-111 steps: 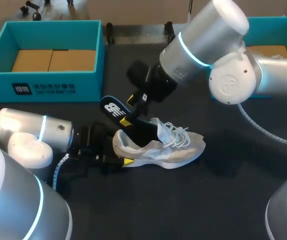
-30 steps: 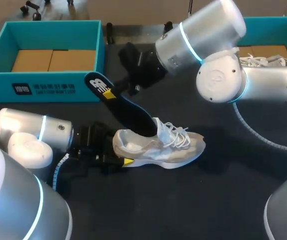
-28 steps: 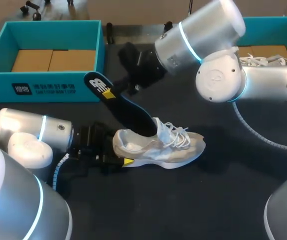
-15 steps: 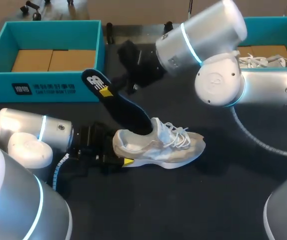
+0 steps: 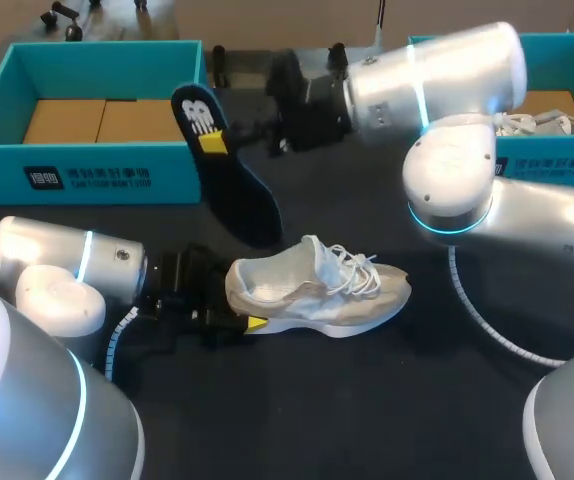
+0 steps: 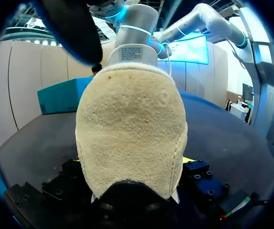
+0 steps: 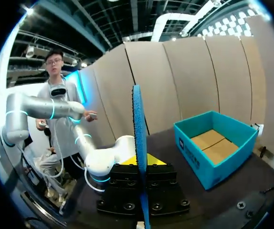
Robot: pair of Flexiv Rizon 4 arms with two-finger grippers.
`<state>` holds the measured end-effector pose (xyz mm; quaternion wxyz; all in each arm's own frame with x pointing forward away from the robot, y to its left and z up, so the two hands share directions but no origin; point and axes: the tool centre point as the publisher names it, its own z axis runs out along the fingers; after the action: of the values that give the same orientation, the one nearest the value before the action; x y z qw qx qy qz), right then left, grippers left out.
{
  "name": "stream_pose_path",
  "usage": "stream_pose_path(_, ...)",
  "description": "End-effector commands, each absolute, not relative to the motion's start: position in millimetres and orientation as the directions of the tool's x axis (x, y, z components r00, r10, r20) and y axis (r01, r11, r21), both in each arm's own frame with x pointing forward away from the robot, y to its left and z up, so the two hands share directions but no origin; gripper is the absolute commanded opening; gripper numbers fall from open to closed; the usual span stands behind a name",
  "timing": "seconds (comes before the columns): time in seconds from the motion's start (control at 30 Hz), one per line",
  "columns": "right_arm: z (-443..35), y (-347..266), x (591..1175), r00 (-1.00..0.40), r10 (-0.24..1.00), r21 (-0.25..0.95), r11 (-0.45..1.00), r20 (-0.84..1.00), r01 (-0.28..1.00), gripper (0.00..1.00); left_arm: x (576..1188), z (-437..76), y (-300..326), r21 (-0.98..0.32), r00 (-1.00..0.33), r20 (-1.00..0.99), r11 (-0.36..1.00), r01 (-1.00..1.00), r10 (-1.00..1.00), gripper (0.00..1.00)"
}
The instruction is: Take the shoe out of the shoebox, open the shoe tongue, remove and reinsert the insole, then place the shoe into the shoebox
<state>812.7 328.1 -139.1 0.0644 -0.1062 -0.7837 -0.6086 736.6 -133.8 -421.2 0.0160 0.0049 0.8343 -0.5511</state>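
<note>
**Insole (image 5: 232, 180) coming clear of the shoe (image 5: 317, 290)**

Now fully out, the insole is hanging tilted above the table, just beyond and slightly left of the shoe. The right claw (image 5: 217, 140) is pinching it near its heel end. The left claw (image 5: 237, 320) is clamping the shoe's heel, in front of the left shoebox (image 5: 87, 175). In the left wrist view the heel is hiding that claw's fingertips.

Two teal shoeboxes (image 5: 177, 175) (image 5: 567, 41), two pale shoes (image 5: 317, 290) (image 5: 532, 122), one dark insole (image 5: 232, 180) and two robot arms (image 5: 57, 270) (image 5: 447, 80).

Blue insole (image 7: 138, 143) stands edge-on between the jaws, teal shoebox (image 7: 194, 153) beyond.
</note>
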Motion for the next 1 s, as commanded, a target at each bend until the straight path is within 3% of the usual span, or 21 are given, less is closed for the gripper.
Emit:
stream_pose_path(0.03,-128.4,320.2,814.2,-0.978,0.045,0.944,0.255,0.206,0.211,0.00,736.0,-421.1,-134.3,-0.917,-0.999,-0.033,0.397,0.026,-0.010,0.00)
stream_pose_path(0.4,-128.4,320.2,814.2,-0.978,0.045,0.944,0.255,0.206,0.211,0.00,736.0,-421.1,-134.3,-0.917,-0.999,-0.033,0.397,0.026,-0.010,0.00)
stream_pose_path(0.73,-51.3,294.1,816.2,-0.926,-0.100,0.923,0.175,0.364,0.344,0.00,736.0,-421.1,-134.3,-0.917,-0.999,-0.033,0.397,0.026,-0.010,0.00)
stream_pose_path(1.0,-16.2,280.1,806.5,-0.863,-0.185,0.883,0.123,0.470,0.454,0.00,736.0,-421.1,-134.3,-0.917,-0.999,-0.033,0.397,0.026,-0.010,0.00)
